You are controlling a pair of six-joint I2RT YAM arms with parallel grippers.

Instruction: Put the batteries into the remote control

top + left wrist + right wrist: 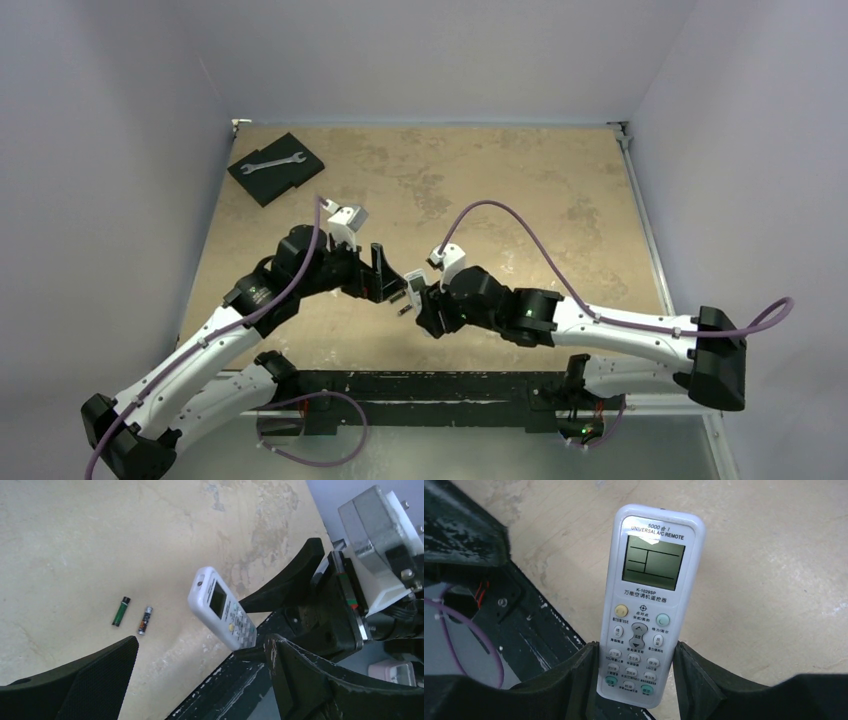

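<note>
**Top external:** fixed high behind both arm bases, facing down and forward. Far off, it takes in the whole mottled beige counter (500, 190), with the left tool (388, 275) and right tool (410, 295) meeting mid-frame.

**Left wrist:** sits behind the left tool, looking out between its black fingers (100, 680), slanting down at the counter. Middling near.

**Right wrist:** sits behind the right tool, very near.

**Shared:** a slim white rectangular plastic remote control (649, 595) is held in the right tool and appears in both wrist views.

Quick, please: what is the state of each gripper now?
Left gripper: open, holding nothing.
Right gripper: closed on the remote control.
</note>
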